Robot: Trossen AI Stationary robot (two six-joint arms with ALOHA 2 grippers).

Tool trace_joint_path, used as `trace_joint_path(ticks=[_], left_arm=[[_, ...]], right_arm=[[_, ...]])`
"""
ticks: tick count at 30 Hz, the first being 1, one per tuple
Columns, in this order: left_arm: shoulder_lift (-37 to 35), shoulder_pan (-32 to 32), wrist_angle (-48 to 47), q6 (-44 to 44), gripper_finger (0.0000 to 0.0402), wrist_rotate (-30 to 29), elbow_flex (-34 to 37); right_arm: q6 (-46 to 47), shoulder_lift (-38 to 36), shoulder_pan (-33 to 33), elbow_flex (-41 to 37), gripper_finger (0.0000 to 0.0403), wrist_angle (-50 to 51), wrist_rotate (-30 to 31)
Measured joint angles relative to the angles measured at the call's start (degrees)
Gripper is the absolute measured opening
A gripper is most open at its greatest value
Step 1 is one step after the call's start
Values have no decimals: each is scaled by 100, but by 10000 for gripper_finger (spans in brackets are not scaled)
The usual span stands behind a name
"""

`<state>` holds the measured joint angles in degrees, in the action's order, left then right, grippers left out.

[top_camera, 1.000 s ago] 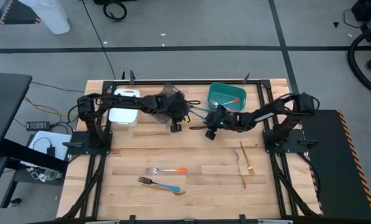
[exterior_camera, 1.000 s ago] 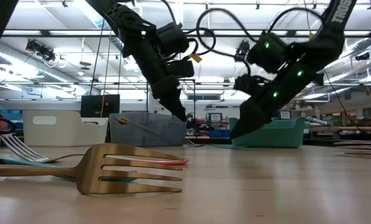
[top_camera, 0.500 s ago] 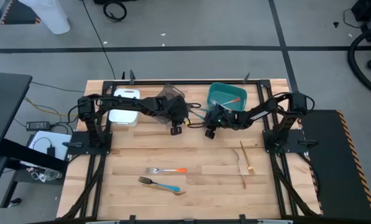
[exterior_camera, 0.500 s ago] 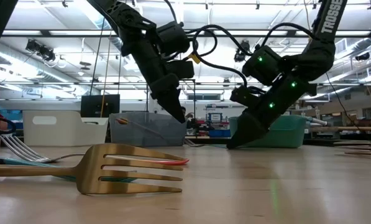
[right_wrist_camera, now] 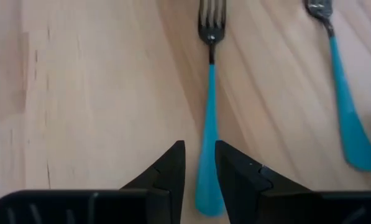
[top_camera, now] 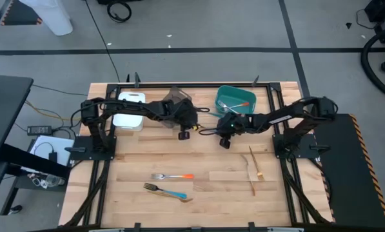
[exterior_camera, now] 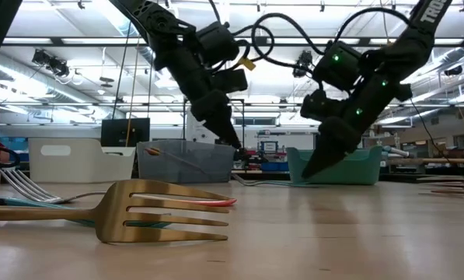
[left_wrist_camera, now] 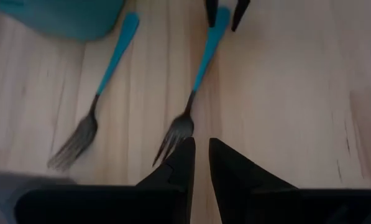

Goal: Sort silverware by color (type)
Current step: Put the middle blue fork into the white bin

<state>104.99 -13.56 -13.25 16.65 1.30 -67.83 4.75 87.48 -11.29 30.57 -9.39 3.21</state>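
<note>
Wooden desk (top_camera: 140,161) offers little grip, so my right pincer (right_wrist_camera: 199,163), part-spread astride the blue fork (right_wrist_camera: 209,124), may nudge it away; left pincer (left_wrist_camera: 199,155) nearly clenched, empty.

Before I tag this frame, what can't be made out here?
- Teal bin contents: seen only in the high view; its wall hides them in the low view.
- Grip: in its wrist view the right tool straddles a blue-handled fork, but contact isn't visible.
- Second blue fork: handle end hidden behind the bin in the left wrist view.
- Left tool: looks empty.
</note>
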Motion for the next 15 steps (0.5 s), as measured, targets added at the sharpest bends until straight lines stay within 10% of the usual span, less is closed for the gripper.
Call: trace_joint_path(ticks=[15], left_arm=[[627,94,1079,17,150,35,-125]], right_arm=[[505,-862,574,-1,97,724,572]])
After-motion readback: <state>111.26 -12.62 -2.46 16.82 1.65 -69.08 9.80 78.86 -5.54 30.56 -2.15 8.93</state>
